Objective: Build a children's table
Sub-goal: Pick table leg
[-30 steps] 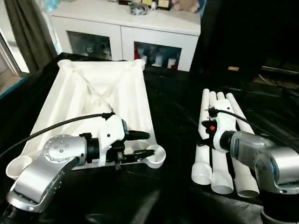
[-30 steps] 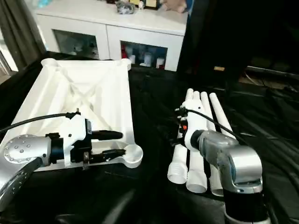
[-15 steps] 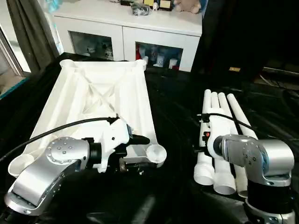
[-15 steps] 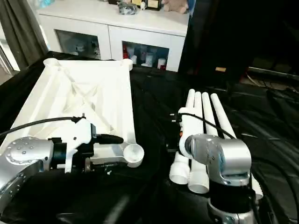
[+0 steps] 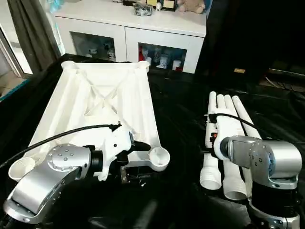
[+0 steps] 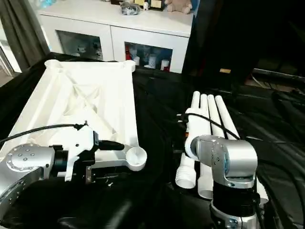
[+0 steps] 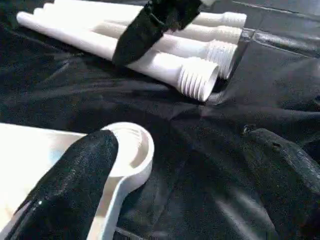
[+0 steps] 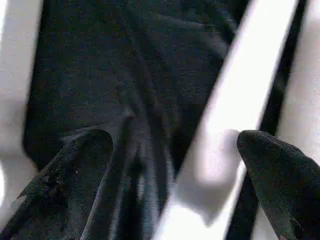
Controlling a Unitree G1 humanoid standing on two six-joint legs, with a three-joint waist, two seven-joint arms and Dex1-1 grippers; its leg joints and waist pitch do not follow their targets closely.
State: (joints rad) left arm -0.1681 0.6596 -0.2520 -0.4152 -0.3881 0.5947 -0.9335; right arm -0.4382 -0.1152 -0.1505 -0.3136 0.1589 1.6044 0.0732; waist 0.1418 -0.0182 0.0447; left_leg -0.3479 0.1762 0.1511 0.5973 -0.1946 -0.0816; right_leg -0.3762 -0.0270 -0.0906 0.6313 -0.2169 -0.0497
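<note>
Step in hand, by my reading: fetching a leg. White ribbed rectangular plastic tabletop [image 5: 102, 102] lies underside-up on black-draped counter [image 5: 176, 119]. Left pincer [image 5: 136, 160], fingers apart, straddles its near corner socket [image 5: 158, 156]. Right pincer [image 8: 175, 170], spread wide, hangs over four white tubular legs [image 5: 224, 143]; next it must clamp one.

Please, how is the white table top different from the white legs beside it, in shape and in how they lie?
The table top is one wide rectangular piece, lying ribbed underside up, while the legs are four long thin tubes lying side by side. The table top has round sockets at its corners; the legs have threaded ends toward the robot. The table top lies on the robot's left, the legs on its right. Both are white plastic resting on the black cloth.
</note>
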